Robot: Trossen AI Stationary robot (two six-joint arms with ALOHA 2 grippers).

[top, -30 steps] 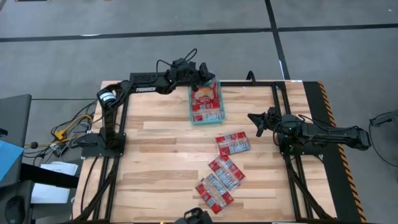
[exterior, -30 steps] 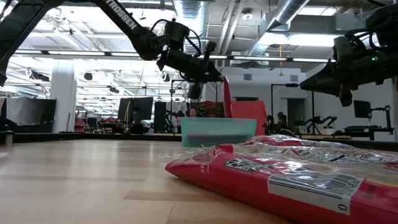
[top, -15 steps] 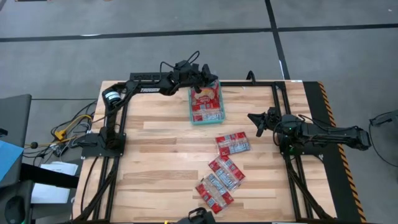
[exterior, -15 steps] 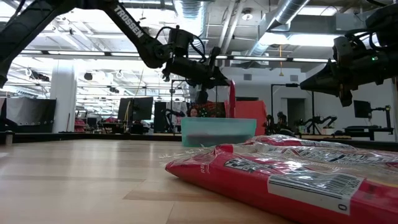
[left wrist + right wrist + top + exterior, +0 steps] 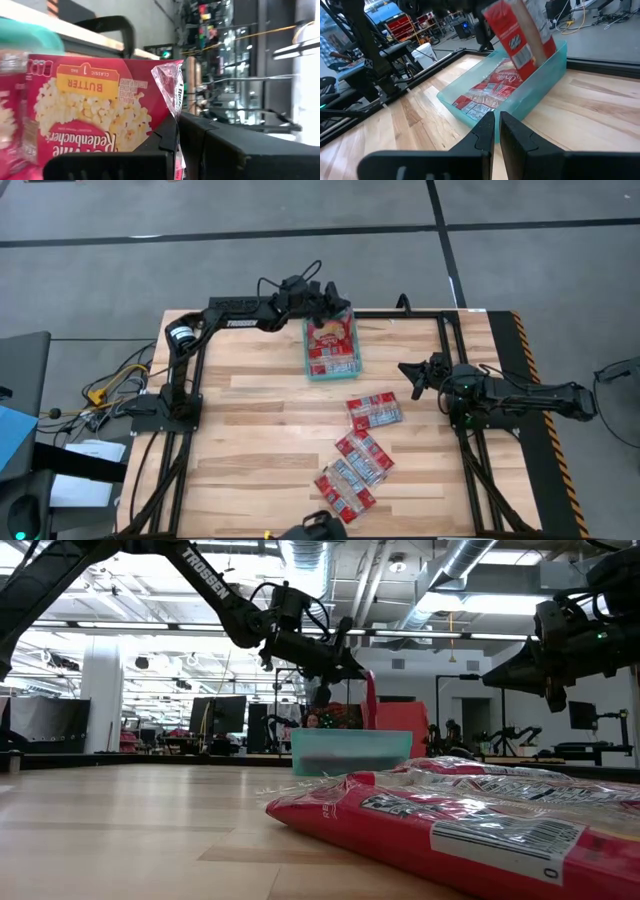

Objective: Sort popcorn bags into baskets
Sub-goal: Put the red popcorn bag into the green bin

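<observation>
My left gripper [image 5: 334, 310] hovers over the far end of the teal bin [image 5: 352, 366] and is shut on a red popcorn bag [image 5: 331, 332] with a yellow popcorn picture [image 5: 95, 112]. In the low view the bag [image 5: 371, 700] hangs edge-on from the gripper [image 5: 352, 668] into the bin [image 5: 352, 752]. More red packets [image 5: 485, 95] lie flat inside the bin [image 5: 520, 102]. Several red packets with silvery-white print [image 5: 374, 410] [image 5: 363, 455] [image 5: 343, 494] lie flat on the table, toward its near side. My right gripper [image 5: 405, 370] [image 5: 497, 125] waits slightly open to the right of the bin, above the table. My left gripper pinches the bag's crimped top edge [image 5: 171, 92] between its two fingers [image 5: 162, 145]. It comes from the table's left, slanting down. The bag hangs below the fingers, a little tilted, with its lower end [image 5: 537, 55] inside the bin's far end; whether it rests on the packets there, I cannot tell.
A black metal frame [image 5: 446, 340] runs along the table's far and right sides. The nearest loose packet [image 5: 450, 830] fills the low view's foreground. Bare wood [image 5: 250, 440] spans the table's left half. Cables and equipment [image 5: 100, 395] sit off the left edge.
My left gripper has moved a short way toward the table's right and near side and dipped down over the bin's far end, carrying the bag along. The bag has swung from tilted to more nearly upright. In the last half second it has hardly moved.
</observation>
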